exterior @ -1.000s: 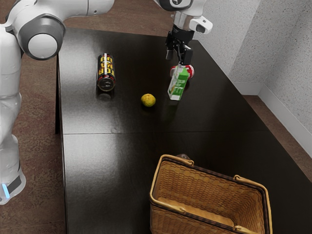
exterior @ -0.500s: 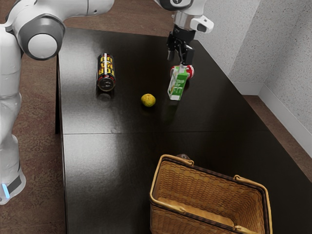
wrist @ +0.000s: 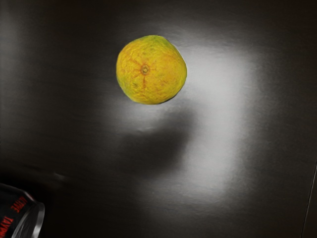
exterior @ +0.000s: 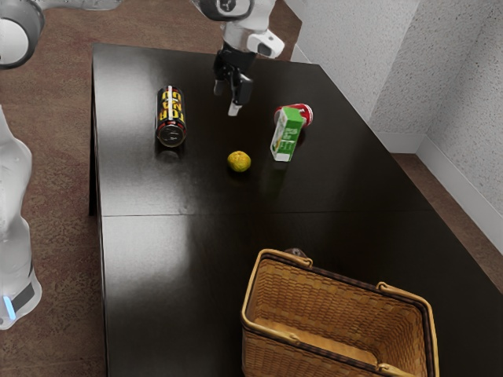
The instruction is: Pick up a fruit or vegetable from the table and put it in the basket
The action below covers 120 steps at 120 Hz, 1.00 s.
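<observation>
Fruit: one, a round yellow-green citrus (exterior: 239, 162), on the tabletop, outside the basket; in the exterior view between the black can and the carton, nearer the carton.
Gripper: one, black, two-fingered (exterior: 226, 99), above the table; two fingers spread, a gap between the tips, pinching nothing.
Basket: one, woven brown wicker, dark-banded rim (exterior: 346, 280), two tan handles; well apart from the fruit.
Cans: two. One black cylinder with yellow lettering (exterior: 170, 116), lying on its side; one red can (exterior: 305, 115), partly hidden behind the carton.
Carton: one, green and white, box-shaped (exterior: 288, 135), upright.
Brown object: one, small and dark (exterior: 295, 252), mostly hidden behind the basket's rim; kind unclear.
Table: one, dark, glossy (exterior: 173, 259), a thin seam across it.
Wrist view: one fruit, apart from one black can, partly in frame, red lettering visible.
</observation>
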### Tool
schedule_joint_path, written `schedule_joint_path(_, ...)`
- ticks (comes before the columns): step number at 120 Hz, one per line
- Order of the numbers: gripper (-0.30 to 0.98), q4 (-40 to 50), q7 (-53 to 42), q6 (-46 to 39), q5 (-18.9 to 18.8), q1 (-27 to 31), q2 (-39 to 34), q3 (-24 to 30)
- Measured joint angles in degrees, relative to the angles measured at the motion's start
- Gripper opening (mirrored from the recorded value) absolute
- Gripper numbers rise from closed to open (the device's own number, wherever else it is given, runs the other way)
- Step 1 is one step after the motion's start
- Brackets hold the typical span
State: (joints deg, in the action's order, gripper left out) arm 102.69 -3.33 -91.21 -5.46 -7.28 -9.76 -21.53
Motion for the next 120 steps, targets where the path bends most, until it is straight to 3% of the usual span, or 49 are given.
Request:
schedule_joint_path(40,0.69,5.0,-2.4,-8.6,-0.4,0.8,3.7,-2.2)
schedule_joint_path(120,0.69,5.5,-5.5,-18.3,3.5,0.3,13.5,-2.2)
